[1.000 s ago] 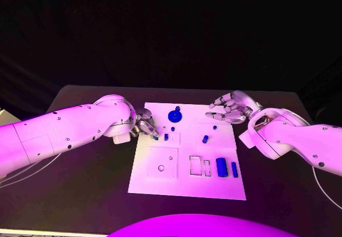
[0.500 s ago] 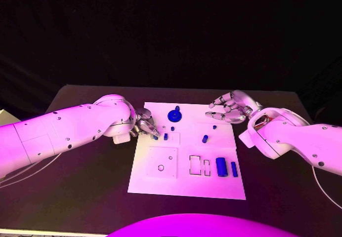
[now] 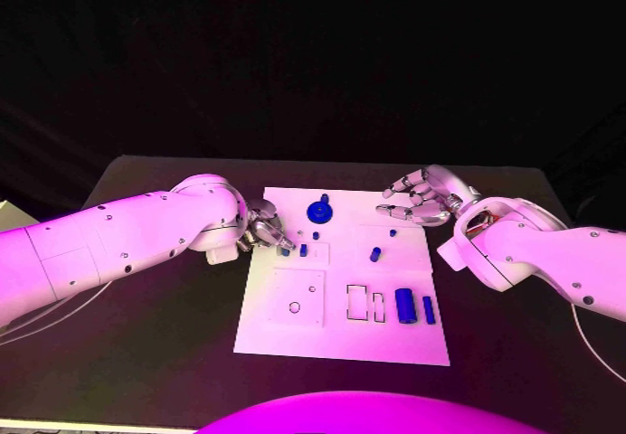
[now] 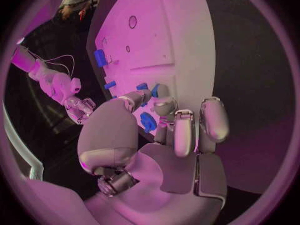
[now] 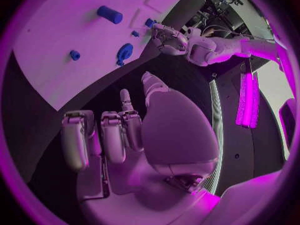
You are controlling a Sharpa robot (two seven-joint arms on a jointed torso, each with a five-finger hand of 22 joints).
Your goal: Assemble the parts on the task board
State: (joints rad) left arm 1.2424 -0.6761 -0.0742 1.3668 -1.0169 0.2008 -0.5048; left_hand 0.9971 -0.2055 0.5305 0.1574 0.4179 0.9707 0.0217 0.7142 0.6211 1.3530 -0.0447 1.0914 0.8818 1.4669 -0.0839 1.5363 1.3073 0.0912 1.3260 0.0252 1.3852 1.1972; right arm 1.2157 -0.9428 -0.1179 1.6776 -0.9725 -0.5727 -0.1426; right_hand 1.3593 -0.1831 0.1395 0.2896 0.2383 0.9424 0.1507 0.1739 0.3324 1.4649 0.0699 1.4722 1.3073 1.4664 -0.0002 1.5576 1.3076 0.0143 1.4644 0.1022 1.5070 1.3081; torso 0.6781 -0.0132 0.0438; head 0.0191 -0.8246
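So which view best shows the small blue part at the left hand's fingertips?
The left wrist view: the blue part sits close up beside the left hand fingers. In the head view it is a speck at the board's edge; the right wrist view shows it distant.

task board [image 3: 342, 325] mid-table [image 3: 156, 362] | left hand [image 3: 268, 230] left edge | right hand [image 3: 420, 201] far-right corner
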